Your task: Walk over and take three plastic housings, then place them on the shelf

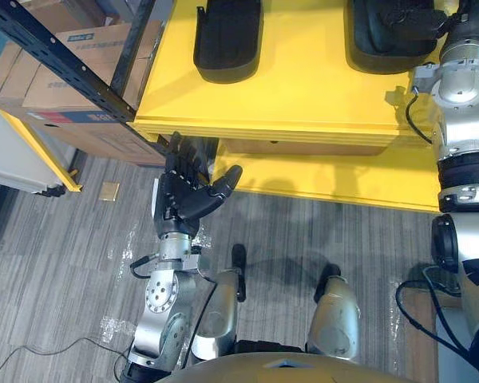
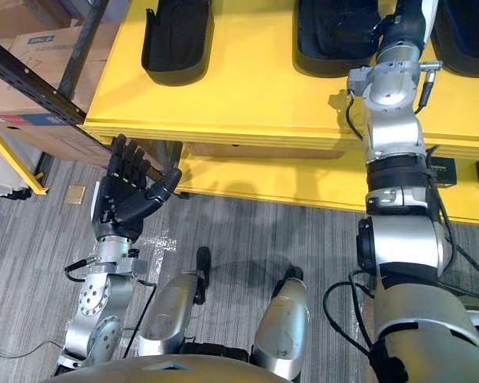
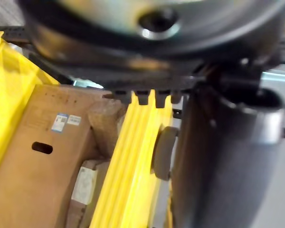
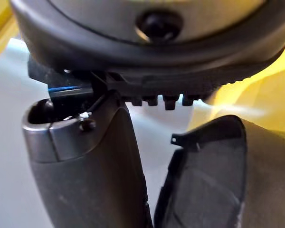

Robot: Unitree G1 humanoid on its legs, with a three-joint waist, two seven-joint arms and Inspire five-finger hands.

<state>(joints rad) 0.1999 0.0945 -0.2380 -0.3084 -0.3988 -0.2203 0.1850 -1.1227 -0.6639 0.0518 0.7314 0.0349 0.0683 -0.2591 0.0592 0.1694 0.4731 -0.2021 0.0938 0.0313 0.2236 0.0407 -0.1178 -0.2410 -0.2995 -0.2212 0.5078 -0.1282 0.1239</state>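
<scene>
The right robot hand (image 2: 401,19) reaches over the yellow table (image 2: 247,96), right at the near right edge of the middle plastic housing (image 2: 331,36); whether it grips cannot be told. That housing lies with its long axis running away from the robot, just to the hand's left, so the right arm is much the nearer. The left robot hand (image 1: 184,191) hangs open and empty below the table's front edge, well short of the left housing (image 1: 227,36).

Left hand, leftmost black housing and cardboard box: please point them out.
left hand (image 1: 182,199): left eye view, its palm
leftmost black housing (image 1: 227,32): left eye view, its middle
cardboard box (image 1: 44,92): left eye view, its top face
</scene>
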